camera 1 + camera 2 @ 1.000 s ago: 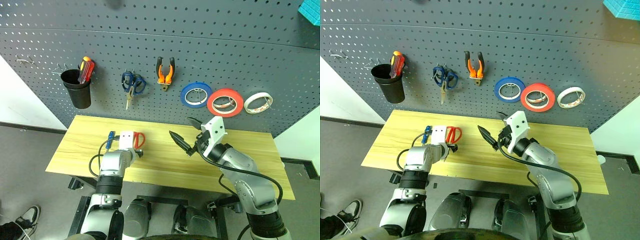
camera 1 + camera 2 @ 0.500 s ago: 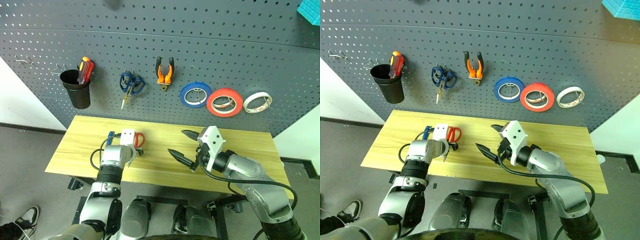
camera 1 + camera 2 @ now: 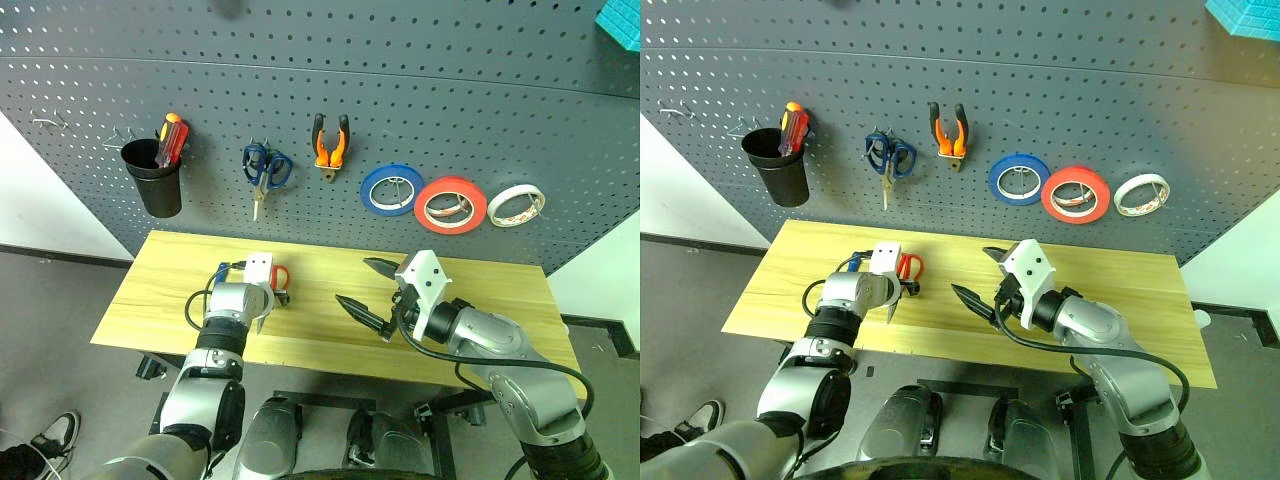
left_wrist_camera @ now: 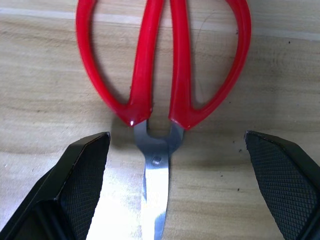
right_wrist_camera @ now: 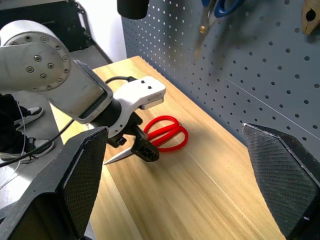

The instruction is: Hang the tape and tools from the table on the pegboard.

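Red-handled scissors (image 4: 162, 75) lie flat on the wooden table (image 3: 480, 290), their blade between the fingers of my left gripper (image 4: 176, 136). That gripper stands open, pointing down over them (image 3: 281, 276), and grips nothing. A bit of blue (image 3: 219, 267) shows beside the left wrist, mostly hidden. My right gripper (image 3: 352, 280) hovers open and empty above the table's middle, aimed at the left hand (image 5: 132, 100). On the pegboard (image 3: 500, 100) hang the red tape (image 3: 450, 204) and the orange-and-black pliers (image 3: 331, 145).
Also on the pegboard are a black cup (image 3: 155, 178) holding a red-and-yellow screwdriver (image 3: 170, 138), blue-handled scissors (image 3: 266, 170), a blue roll (image 3: 391, 188) and a whitish roll (image 3: 516, 205). Bare hooks (image 3: 48, 123) sit at the far left.
My right arm sank and drew back from the pegboard. My left gripper edged forward over the red scissors. The blue scissors on the board swung and now hang straight.
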Controlling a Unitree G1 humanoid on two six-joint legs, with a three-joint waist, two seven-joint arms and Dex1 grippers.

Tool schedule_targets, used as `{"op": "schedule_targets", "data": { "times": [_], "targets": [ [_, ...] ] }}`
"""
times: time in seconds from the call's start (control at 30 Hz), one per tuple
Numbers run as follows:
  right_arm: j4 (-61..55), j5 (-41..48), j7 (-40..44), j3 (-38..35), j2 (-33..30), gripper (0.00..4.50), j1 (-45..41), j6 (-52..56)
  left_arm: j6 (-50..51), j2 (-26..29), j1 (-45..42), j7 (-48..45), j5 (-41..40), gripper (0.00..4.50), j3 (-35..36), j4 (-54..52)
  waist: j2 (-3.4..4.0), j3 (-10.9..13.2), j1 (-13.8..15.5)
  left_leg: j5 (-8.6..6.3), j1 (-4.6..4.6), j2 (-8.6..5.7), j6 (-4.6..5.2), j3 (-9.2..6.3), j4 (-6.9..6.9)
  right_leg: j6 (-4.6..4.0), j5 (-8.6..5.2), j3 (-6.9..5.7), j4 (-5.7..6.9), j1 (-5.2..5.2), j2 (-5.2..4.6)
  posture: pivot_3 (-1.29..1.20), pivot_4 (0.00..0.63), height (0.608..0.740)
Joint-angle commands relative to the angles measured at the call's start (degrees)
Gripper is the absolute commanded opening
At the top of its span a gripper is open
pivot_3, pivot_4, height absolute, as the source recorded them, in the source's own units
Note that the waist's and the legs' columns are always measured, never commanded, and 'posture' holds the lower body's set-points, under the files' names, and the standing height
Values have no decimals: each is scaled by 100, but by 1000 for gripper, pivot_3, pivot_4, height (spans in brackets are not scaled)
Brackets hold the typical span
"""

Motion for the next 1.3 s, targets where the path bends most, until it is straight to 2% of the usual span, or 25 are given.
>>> {"op": "schedule_targets", "data": {
  "times": [0.03,0.3,0.73,1.1,1.3],
  "targets": [
    [-273,32,-11,-48,-18,4472,-12,-72,-163,125,-263,-43,6,4500,-1,356,-1,1,2,0,0,0,0,0,0,0,0,0,0,0,0,294,139,718],
    [-370,24,-61,-58,-39,4472,79,-41,-317,221,-388,-106,9,4500,-44,889,-1,1,0,0,0,2,0,-1,0,0,0,-4,0,1,-3,286,145,718],
    [-339,-72,-114,1,-14,4472,52,-84,-190,273,-353,-567,342,4500,-809,1034,-1,1,2,0,10,3,0,-4,0,2,-3,-5,1,14,-6,291,142,718],
    [-413,-130,-172,28,1,4472,98,-65,-277,272,-276,-243,419,4500,-753,1128,-1,1,-2,0,21,6,0,-8,0,15,-11,-5,-1,28,-9,287,148,718],
    [-437,-146,-225,66,31,4472,70,-67,-378,275,-241,-165,389,4500,-716,1259,3,4,-21,-3,86,14,-1,-8,-8,15,-19,-6,-10,86,-17,282,149,718]
  ]
}}
